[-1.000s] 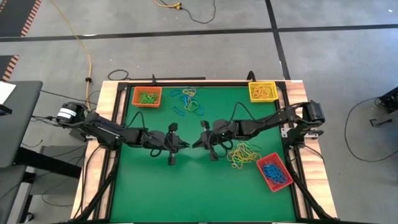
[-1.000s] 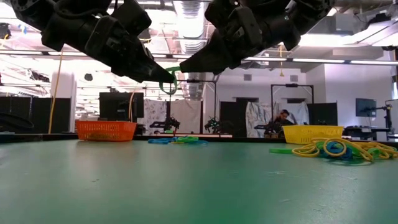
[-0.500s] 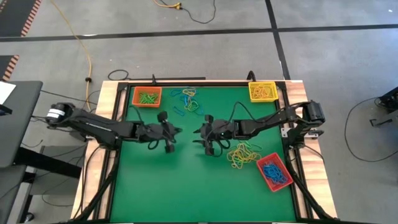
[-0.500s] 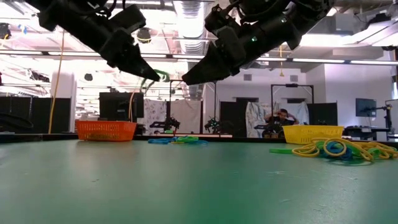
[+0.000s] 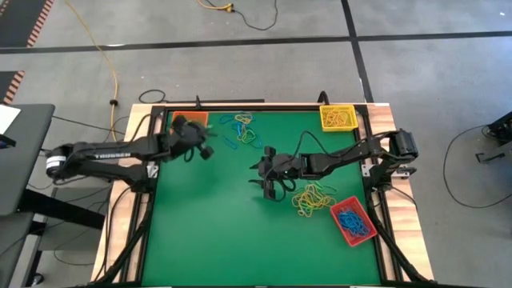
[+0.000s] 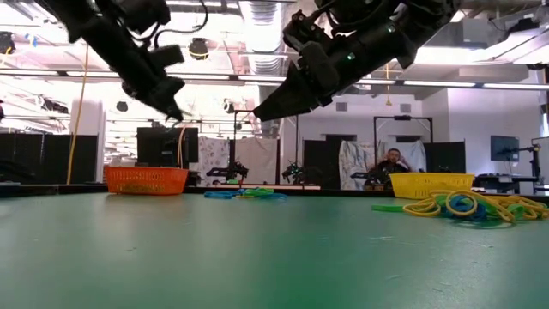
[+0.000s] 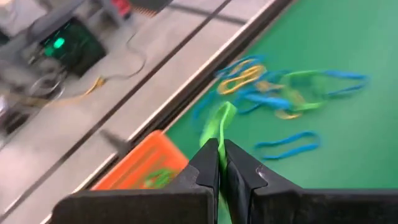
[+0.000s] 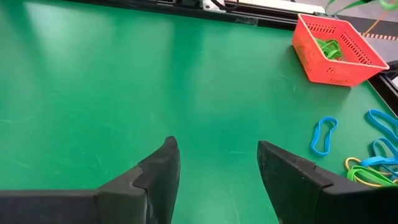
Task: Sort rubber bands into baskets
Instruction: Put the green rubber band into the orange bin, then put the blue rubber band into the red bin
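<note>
A green rubber band [image 7: 221,127] hangs pinched between shut jaws above the orange basket [image 5: 192,120], a shallow tray at one far corner of the desk that already holds green bands. The yellow basket [image 5: 337,118] at the other far corner holds yellow bands, and the red basket [image 5: 352,222] near the right edge holds blue ones. Loose blue, yellow and green bands [image 5: 241,130] lie beside the orange basket, and a mostly yellow heap [image 5: 313,198] lies just beside the red one.
</note>
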